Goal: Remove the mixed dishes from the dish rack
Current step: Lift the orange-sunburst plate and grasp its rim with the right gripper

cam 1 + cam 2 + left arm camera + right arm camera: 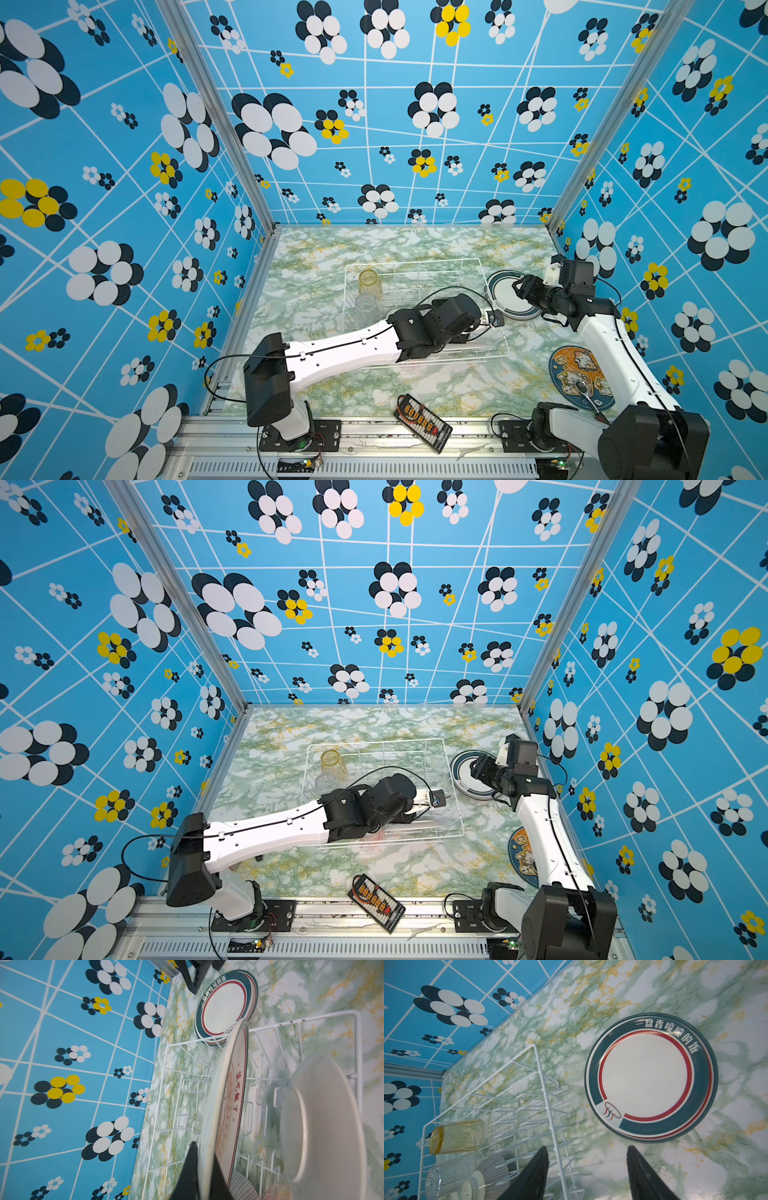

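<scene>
At the far-left corner of the dish rack [415, 262] we see the yellow tumbler [369, 282], with the clear tumbler [365, 305] just nearer us. The rack sits mid-tabletop [316, 257], and our left arm [345, 349] reaches across it toward its near-right corner.

There the left gripper [205, 1159] is clamped on the rim of an upright plate [230, 1095], one finger on each face. The striped bowl [243, 1186] lies just beside it, and a second white dish [324, 1115] leans further along.

The held plate hangs on edge above the prongs [188, 1084]. In the left wrist view its edge runs straight away from the gripper toward the stack of plates [505, 291], which rests on the tabletop just outside the rack's right side. We judge the plate is clear of the prongs and must now travel rightward over the rim.

The right gripper [587, 1148] hovers over that stack with its jaws apart, holding nothing. It is nearer the stack, but the left has the plate.
</scene>
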